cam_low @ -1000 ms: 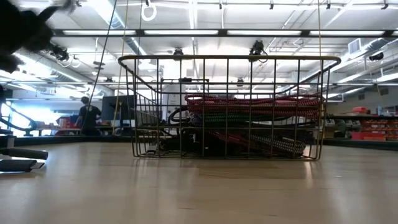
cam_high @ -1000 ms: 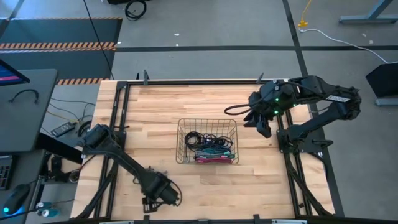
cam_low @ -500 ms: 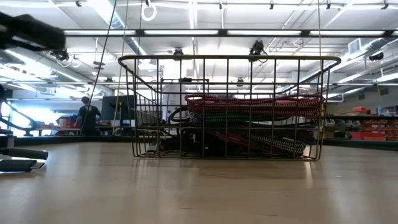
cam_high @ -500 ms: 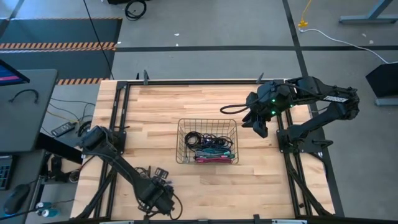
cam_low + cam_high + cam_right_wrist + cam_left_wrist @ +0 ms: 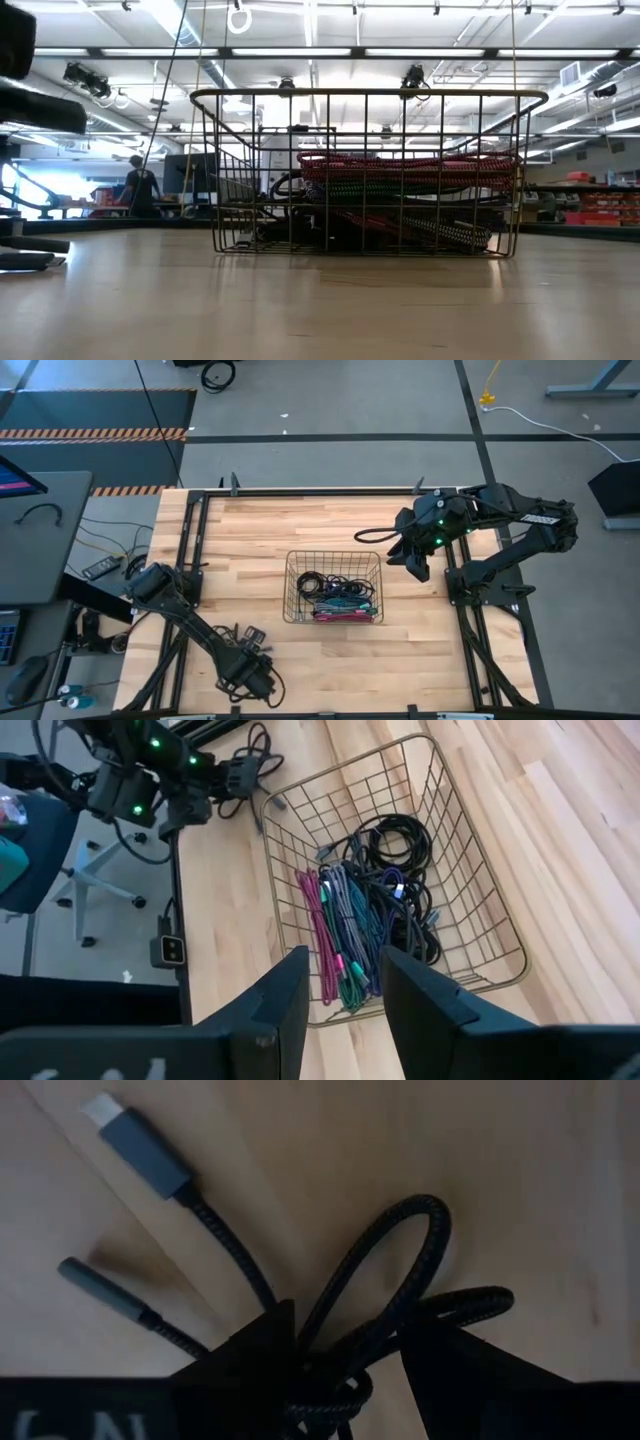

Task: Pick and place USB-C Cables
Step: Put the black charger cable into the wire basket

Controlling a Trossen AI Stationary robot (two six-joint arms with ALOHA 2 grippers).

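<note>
A black braided USB-C cable (image 5: 400,1295) is seen lying on the table (image 5: 250,540) near its front-left edge, its loops between the parted fingers of the left hand (image 5: 345,1380). The right hand (image 5: 413,563) is held above the table just right of the wire basket (image 5: 292,585), fingers apart, nothing gripped. The other USB-C cables (image 5: 365,925) are piled in the basket.

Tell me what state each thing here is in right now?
Wire basket: upright on the table, holding cables.
Coloured cables: bundled, lying inside the basket.
Black cable: looped on the wood between the left gripper's fingers, both plugs free.
Left gripper: low at the table's near edge, fingers straddling the black cable.
Right gripper: open, empty, beside the basket.
</note>
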